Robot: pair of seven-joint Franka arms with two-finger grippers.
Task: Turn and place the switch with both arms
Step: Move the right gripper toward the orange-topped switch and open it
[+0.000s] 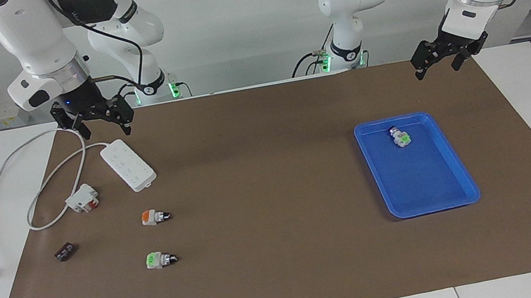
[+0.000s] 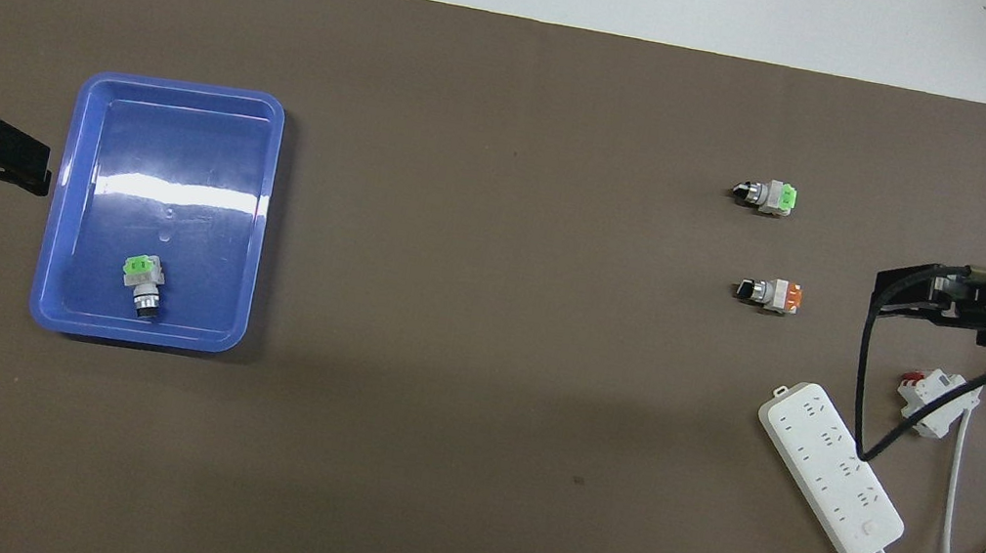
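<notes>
1. While both arms hang above the left and right sides of the mat, the switch [image 1: 155,217] with the orange patch lies on its side on the brown mat, touched by neither arm.
2. Seen overhead, that switch [image 2: 769,294] sits at about three o'clock from the mat's middle, its black knob pointing to nine o'clock.
3. Farther from the robots, at twelve o'clock of it overhead, lies a green-patch switch [image 2: 767,196].
4. Nearer the robots lie a white power strip [image 1: 128,164] and a white-and-red block [image 1: 83,198].
5. Left end effector [image 1: 437,63]: fingers apart, holding nothing, over the mat beside the blue tray [image 1: 456,160].
6. Right end effector [image 1: 102,124]: fingers apart, holding nothing, over the mat.
7. Another green-patch switch [image 1: 400,136] lies inside the tray.
</notes>
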